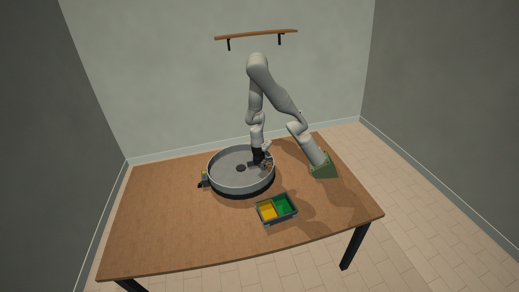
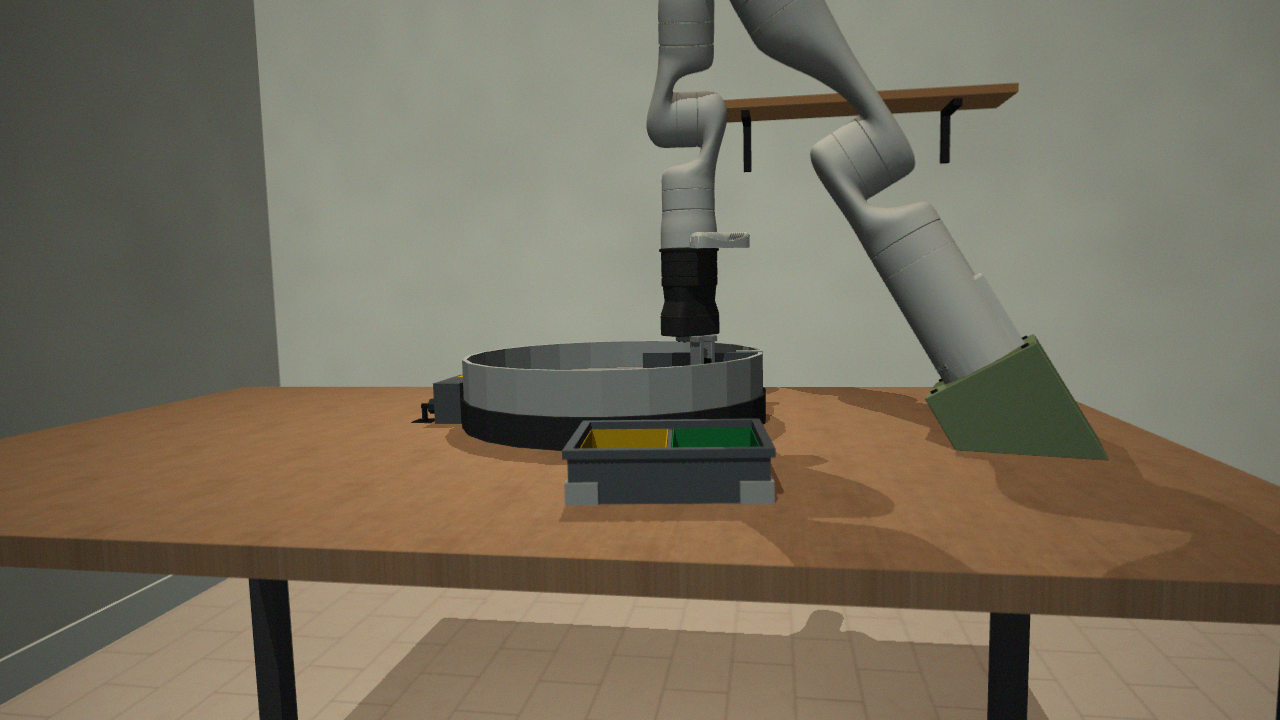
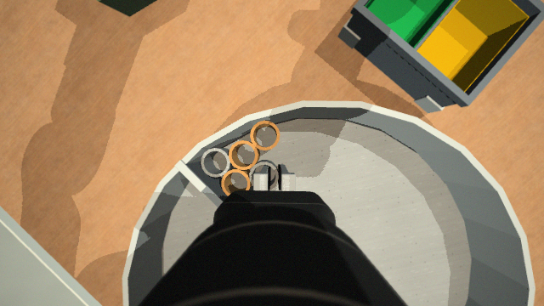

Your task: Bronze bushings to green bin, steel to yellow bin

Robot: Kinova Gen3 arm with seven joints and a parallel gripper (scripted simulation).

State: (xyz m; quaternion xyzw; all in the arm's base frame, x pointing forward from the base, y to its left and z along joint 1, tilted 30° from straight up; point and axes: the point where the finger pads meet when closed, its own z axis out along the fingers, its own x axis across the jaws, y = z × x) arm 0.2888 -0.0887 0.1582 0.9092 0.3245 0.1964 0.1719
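Observation:
A grey turntable carries a cluster of bushings against its rim. In the wrist view three bronze bushings and one steel bushing stand upright and touching. My gripper is down inside the turntable. It is shut on the wall of a second steel bushing, with one finger inside the ring and one outside. The green bin and the yellow bin are two halves of one grey tray in front of the turntable.
A white fence bar crosses the turntable beside the cluster. A black hub marks the turntable's centre. A small motor box sits at its left. The arm's green base stands to the right. A shelf hangs on the wall.

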